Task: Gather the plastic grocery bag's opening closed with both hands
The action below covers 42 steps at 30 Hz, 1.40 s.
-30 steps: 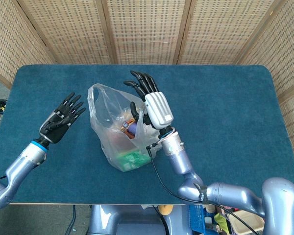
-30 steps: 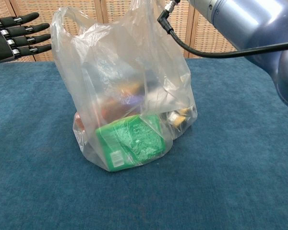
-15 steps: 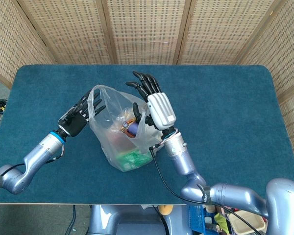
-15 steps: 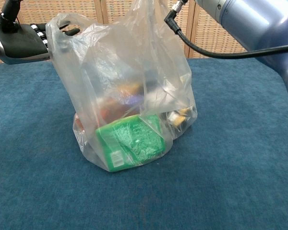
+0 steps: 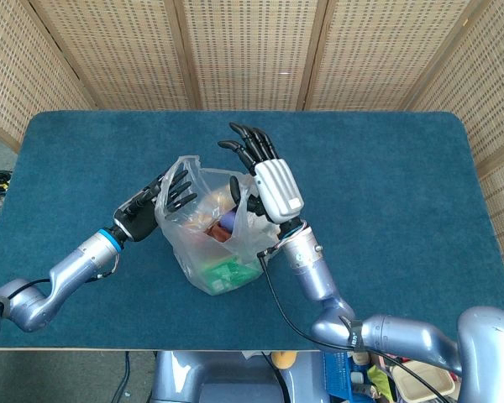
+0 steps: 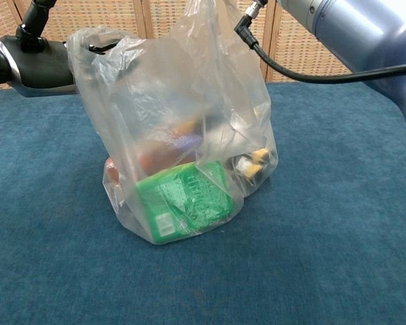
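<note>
A clear plastic grocery bag (image 5: pixel 203 249) stands upright mid-table, holding a green package (image 5: pixel 227 273) and other small groceries. My left hand (image 5: pixel 171 192) presses its spread dark fingers into the left side of the bag's mouth, through the left handle loop. Against the right side of the mouth stands my right hand (image 5: pixel 267 176), fingers extended upward and its thumb at the rim. In the chest view the bag (image 6: pixel 162 115) fills the middle, with the green package (image 6: pixel 189 200) at its bottom. There my left hand (image 6: pixel 44 61) meets the bag's top left, fingertips hidden behind plastic.
The blue cloth table (image 5: pixel 386 185) runs wide on both sides of the bag. Wicker screens (image 5: pixel 252 50) stand along the back and sides. My right forearm (image 6: pixel 352 34) and its black cable (image 6: pixel 291 71) cross the chest view's upper right.
My left hand has swung in from the left and put its fingers through the bag's left handle loop, the mouth staying open. The right hand has barely moved.
</note>
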Motion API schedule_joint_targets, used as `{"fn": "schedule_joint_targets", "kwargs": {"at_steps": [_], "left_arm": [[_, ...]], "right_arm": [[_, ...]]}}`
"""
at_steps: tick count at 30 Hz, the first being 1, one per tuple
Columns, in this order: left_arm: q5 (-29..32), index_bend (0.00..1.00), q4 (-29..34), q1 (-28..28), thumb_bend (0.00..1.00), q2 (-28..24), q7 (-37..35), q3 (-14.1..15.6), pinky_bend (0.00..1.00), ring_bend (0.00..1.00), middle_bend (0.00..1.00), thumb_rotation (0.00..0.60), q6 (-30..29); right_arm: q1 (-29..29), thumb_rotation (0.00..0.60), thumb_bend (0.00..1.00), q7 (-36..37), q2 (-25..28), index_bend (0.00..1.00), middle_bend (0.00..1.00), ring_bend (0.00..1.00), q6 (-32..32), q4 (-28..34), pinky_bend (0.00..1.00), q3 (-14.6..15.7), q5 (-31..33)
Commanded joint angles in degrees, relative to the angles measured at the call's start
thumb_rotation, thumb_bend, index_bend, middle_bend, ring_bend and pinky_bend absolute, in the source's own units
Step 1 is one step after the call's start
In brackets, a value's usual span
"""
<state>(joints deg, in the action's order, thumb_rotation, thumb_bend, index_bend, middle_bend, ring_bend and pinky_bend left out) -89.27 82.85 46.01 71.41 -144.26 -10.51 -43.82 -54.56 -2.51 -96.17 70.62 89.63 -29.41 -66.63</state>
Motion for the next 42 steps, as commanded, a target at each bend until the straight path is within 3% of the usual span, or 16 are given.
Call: {"fn": "schedule_joint_targets", "kwargs": {"at_steps": [1,8,18,25,31,42], "left_arm": [[-1.36,0.0,-0.28,1.56,0.08,-0.74,-1.57,0.53,0.19,0.0,0.0,0.6,-0.19],[-7.11,0.0,-0.18,4.94,0.03,-4.16,-3.88,3.91,0.24,0.09,0.02,0.6,-0.48],[-21.82,0.05,-5.55,14.41,0.0,-8.74,-13.0,14.69,0.26,0.13,0.07,0.6,-7.47],[-20.81,0.07,-10.1,13.91,0.02,-5.99,-9.91,16.02,0.24,0.11,0.09,0.6,-18.26],[-15.11,0.12,-11.75,9.95,0.04,-2.21,-4.63,14.38,0.22,0.1,0.1,0.6,-25.79],[-17.38,0.01,-13.88,12.36,0.03,-2.44,-8.21,20.65,0.23,0.08,0.04,0.6,-23.32]], "right_arm": [[-0.02,0.6,0.68,0.07,-0.04,0.2,0.08,0.0,-0.01,0.13,0.0,-0.04,0.04],[-0.15,0.6,0.68,-0.17,0.18,0.2,0.08,0.0,-0.04,0.53,0.0,-0.06,-0.25],[0.01,0.6,0.68,0.13,0.33,0.2,0.08,0.0,0.11,0.74,0.0,0.04,-0.43],[0.25,0.6,0.68,0.4,0.61,0.2,0.08,0.0,0.16,0.87,0.0,0.21,-0.69],[0.3,0.6,0.68,0.36,0.65,0.2,0.08,0.0,0.19,0.95,0.0,0.34,-0.79],[0.58,0.6,0.68,0.54,0.72,0.2,0.08,0.0,0.34,0.99,0.0,0.4,-0.7]]}}
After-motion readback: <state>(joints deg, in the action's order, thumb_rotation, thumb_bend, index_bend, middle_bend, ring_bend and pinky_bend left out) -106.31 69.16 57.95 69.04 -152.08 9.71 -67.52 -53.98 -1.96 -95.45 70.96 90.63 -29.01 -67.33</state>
